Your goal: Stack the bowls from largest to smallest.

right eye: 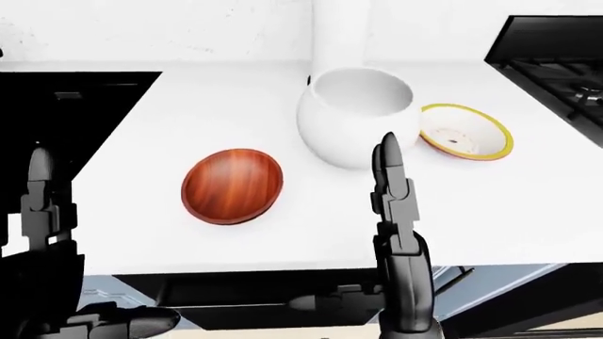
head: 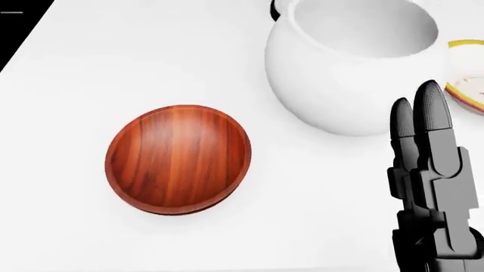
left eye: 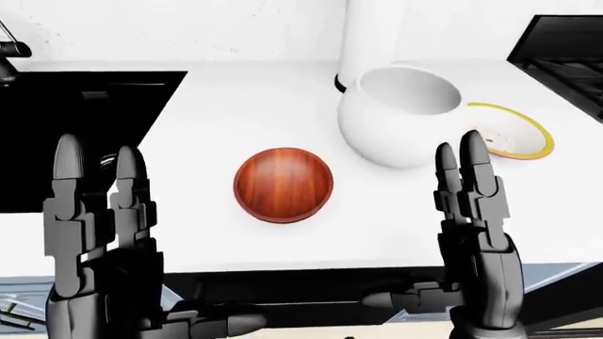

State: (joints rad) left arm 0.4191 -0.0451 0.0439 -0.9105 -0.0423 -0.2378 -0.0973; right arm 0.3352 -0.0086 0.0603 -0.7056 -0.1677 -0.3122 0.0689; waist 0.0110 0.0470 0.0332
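Note:
A red-brown wooden bowl (head: pixel 179 158) sits upright on the white counter (left eye: pixel 245 106), left of centre in the head view. To its upper right stands a large white bowl (left eye: pixel 402 113). A shallow yellow-rimmed bowl (right eye: pixel 466 131) lies just right of the white one, partly hidden by it in the left-eye view. My left hand (left eye: pixel 99 155) is raised at the lower left, fingers straight up, open and empty. My right hand (left eye: pixel 461 150) is raised at the lower right, below the white bowl in the view, also open and touching nothing.
A black sink (left eye: pixel 85 120) with a faucet (left eye: pixel 11 49) fills the left side. A black stove (right eye: pixel 556 56) is at the top right. A white cylinder on a dark base (left eye: pixel 370 35) stands behind the white bowl. The counter's near edge (left eye: pixel 311 260) runs below the wooden bowl.

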